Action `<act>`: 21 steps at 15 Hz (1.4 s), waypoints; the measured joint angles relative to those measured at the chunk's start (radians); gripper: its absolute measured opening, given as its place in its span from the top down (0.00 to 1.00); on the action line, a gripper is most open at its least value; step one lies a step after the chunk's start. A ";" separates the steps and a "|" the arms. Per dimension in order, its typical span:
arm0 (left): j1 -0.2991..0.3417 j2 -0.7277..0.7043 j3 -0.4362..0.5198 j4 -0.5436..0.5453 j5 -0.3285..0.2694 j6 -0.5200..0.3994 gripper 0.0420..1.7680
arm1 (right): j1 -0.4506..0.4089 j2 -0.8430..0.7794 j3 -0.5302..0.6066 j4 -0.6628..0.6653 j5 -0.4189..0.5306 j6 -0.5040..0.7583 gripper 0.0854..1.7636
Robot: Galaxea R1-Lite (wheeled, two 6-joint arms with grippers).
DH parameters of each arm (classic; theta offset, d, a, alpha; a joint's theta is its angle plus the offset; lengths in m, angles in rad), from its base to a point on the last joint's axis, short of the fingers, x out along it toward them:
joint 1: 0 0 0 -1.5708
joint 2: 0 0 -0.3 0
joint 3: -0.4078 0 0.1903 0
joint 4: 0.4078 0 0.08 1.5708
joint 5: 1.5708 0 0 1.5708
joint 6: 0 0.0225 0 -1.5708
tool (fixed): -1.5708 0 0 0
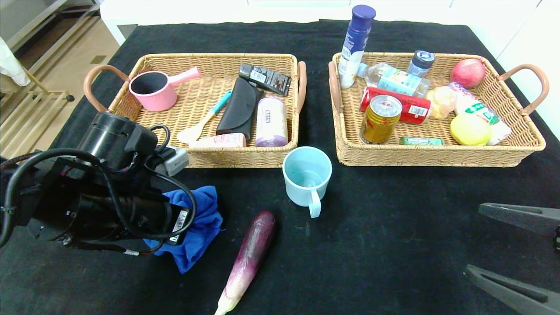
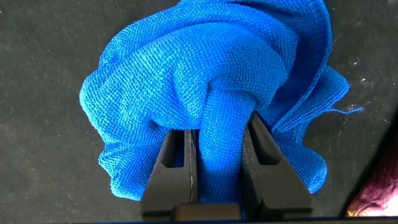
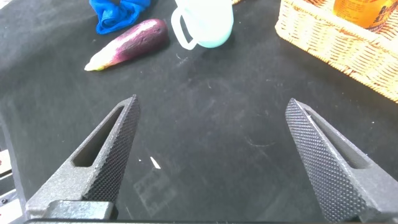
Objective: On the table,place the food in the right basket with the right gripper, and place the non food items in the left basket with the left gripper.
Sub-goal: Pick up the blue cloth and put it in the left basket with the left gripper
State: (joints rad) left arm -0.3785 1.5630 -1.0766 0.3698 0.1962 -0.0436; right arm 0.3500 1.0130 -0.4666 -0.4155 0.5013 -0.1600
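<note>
The blue cloth (image 2: pixel 205 81) lies bunched on the black table (image 1: pixel 393 245) in front of the left basket (image 1: pixel 205 157), and the left gripper (image 2: pixel 219 158) has its jaws pinched on a thick fold of it, the fabric bulging out over and around the fingers. Just beside the cloth lies a purple eggplant (image 1: pixel 249 258), and beyond it, between the two baskets' near corners, stands a pale blue mug (image 1: pixel 306 177) with its handle toward the robot. The left basket holds a pink saucepan (image 1: pixel 153 89), a spatula (image 1: pixel 203 120), a black case (image 1: pixel 240 109) and a few packets. The right basket (image 1: pixel 437 155) holds a gold can (image 1: pixel 379 119), a red can (image 1: pixel 407 109), an apple (image 1: pixel 467 72), a yellow round fruit (image 1: pixel 470 129) and bottles. The right gripper (image 3: pixel 211 162) hovers low over bare table at the near right, its jaws spread wide and holding nothing.
</note>
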 joint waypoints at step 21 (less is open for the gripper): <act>-0.026 -0.302 -0.124 0.053 0.000 -0.043 0.79 | 0.001 -0.003 0.005 0.004 0.002 0.003 0.03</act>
State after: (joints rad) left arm -0.4049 1.2609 -1.2011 0.4223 0.1962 -0.0864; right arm 0.3511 1.0102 -0.4617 -0.4113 0.5032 -0.1566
